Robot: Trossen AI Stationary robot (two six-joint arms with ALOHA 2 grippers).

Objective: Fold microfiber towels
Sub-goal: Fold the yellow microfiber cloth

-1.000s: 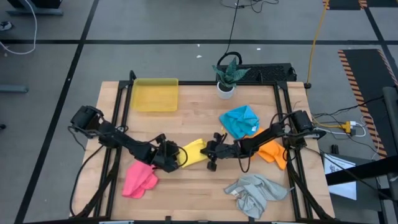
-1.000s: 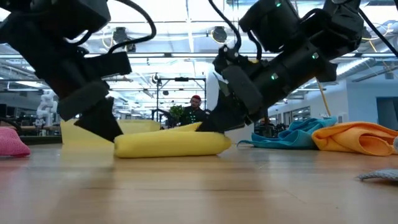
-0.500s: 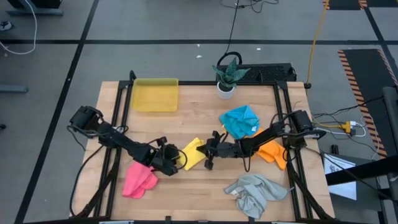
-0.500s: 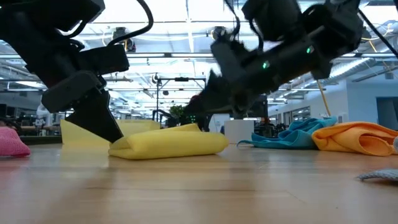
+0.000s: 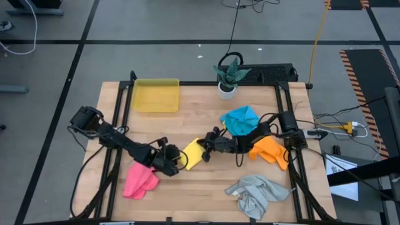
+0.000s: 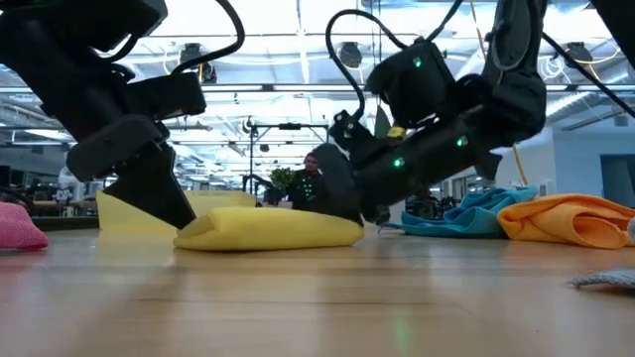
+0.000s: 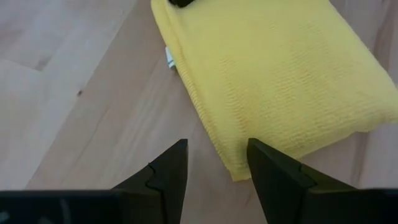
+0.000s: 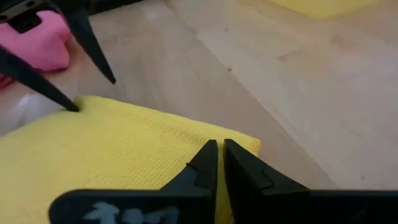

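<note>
A folded yellow towel (image 5: 192, 154) lies flat on the wood table between my two grippers. My left gripper (image 5: 172, 161) stands open at the towel's near-left corner (image 7: 239, 175), its fingers slanting down to the table (image 6: 177, 210). My right gripper (image 5: 204, 149) is shut and low over the towel's right end (image 6: 342, 220). Loose on the table lie a pink towel (image 5: 140, 180), a blue towel (image 5: 240, 120), an orange towel (image 5: 270, 150) and a grey towel (image 5: 256, 194). My left gripper has one fingertip (image 7: 264, 163) right beside the yellow towel's corner; I cannot tell whether it touches. My right gripper's shut fingertips (image 8: 214, 158) come slanting down from the table's right onto the towel's top layer near its far-right corner (image 8: 247, 147). The towel lies flat on the table.
A yellow plastic tray (image 5: 156, 95) sits at the far left and a potted plant (image 5: 228, 76) at the far middle. The blue and orange towels lie close under my right arm. Bare wood shows along the near middle (image 5: 200, 187).
My right gripper has moved toward the table's left and down, first lifting off and then settling at the yellow towel's right end, still shut and tipped lower. The towel has stayed folded but has turned and shifted on the table.
</note>
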